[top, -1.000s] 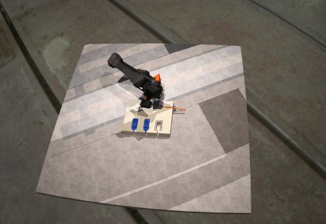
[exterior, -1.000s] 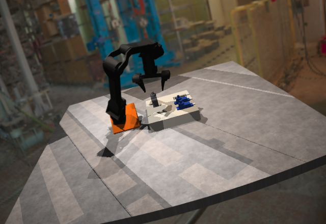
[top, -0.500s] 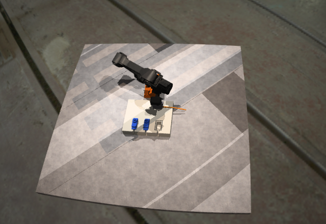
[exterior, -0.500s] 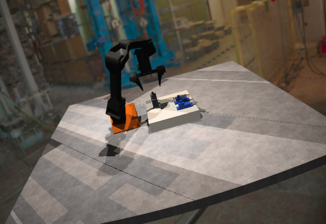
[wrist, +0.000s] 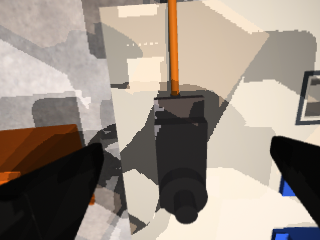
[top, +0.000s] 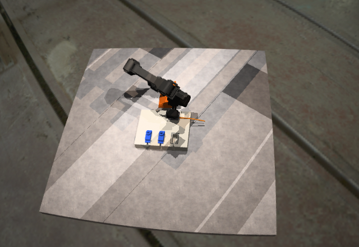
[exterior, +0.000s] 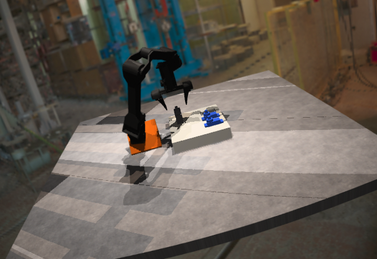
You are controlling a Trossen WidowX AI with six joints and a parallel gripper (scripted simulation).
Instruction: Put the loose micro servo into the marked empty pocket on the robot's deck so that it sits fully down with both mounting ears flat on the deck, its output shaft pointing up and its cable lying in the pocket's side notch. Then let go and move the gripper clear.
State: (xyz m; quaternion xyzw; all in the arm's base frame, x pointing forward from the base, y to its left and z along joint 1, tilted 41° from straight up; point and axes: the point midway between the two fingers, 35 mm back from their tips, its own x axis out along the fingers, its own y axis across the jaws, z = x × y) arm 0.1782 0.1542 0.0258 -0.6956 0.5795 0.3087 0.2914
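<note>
The loose servo (exterior: 178,116) (wrist: 181,150) is dark and stands upright on the cream deck (top: 149,118) (exterior: 188,133), near the edge beside the arm's base, with its shaft end up. Its orange cable (top: 192,119) (wrist: 173,50) sticks out past the deck's edge. My gripper (exterior: 176,106) (wrist: 185,147) is open and empty, above the servo, with one finger on each side of it in the wrist view. In the top view the arm hides the servo's body. The empty pocket (top: 171,138) (wrist: 301,100) has a dark outline, at the row's right end in the top view.
Two blue servos (top: 148,137) (top: 161,137) sit in the deck beside the empty pocket, shafts up. The arm's orange base plate (top: 162,101) (exterior: 153,134) (wrist: 40,142) is close to the deck's edge. Shadows of the arm fall across the deck.
</note>
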